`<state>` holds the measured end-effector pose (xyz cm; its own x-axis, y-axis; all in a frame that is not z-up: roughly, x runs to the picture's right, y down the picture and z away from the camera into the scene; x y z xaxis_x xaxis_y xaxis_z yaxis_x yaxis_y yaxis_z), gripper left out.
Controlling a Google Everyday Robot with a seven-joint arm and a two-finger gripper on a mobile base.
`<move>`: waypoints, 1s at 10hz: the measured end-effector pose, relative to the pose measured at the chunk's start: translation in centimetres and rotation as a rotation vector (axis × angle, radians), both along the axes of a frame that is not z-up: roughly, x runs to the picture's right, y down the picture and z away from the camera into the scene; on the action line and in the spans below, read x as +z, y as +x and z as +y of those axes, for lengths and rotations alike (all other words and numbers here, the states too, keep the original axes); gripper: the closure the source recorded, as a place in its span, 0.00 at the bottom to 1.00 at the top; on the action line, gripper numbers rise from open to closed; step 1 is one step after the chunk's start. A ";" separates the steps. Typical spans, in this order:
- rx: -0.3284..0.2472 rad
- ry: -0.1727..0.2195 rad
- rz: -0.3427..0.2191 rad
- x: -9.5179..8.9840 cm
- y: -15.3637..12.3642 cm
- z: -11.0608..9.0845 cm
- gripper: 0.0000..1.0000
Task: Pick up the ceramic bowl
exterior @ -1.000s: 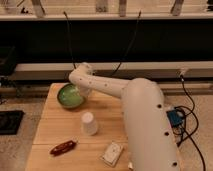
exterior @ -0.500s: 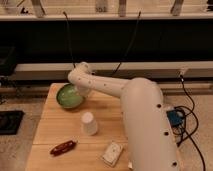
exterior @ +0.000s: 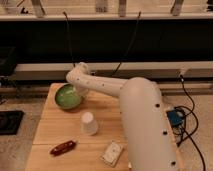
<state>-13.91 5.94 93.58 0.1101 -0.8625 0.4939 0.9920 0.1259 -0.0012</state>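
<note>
The table [exterior: 50, 125] is of light wood and stands on a speckled floor [exterior: 15, 150]. Behind it runs a dark wall with pale rails, and two black cables [exterior: 129, 45] hang down there. On the floor past the table's right edge lies a small blue box [exterior: 175, 118].

The white arm [exterior: 140, 115] rises thick from the front right, reaches over the table toward the back left, bends at an elbow above the back edge and turns down. The gripper [exterior: 81, 92] is at the right rim of the ceramic bowl [exterior: 66, 97]. Its fingers are closed, but the wrist hides them, so I cannot tell if they pinch the rim.

The bowl sits near the back left corner, mouth up. It is round, so it has no long axis.

Near the table's middle stands an upturned white cup [exterior: 89, 123]. By the front edge lie a red-brown object [exterior: 63, 147] and a white packet [exterior: 112, 153], apart from each other.
</note>
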 end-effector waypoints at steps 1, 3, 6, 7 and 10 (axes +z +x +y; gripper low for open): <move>-0.007 0.001 -0.005 -0.1 -0.1 0.0 0.97; -0.030 0.006 -0.018 -0.2 -0.3 0.0 0.97; -0.046 0.012 -0.025 -0.6 -0.5 -0.2 0.97; -0.051 0.014 -0.027 -0.7 -0.4 -0.3 0.97; -0.071 0.019 -0.035 -1.0 -0.5 -0.4 0.97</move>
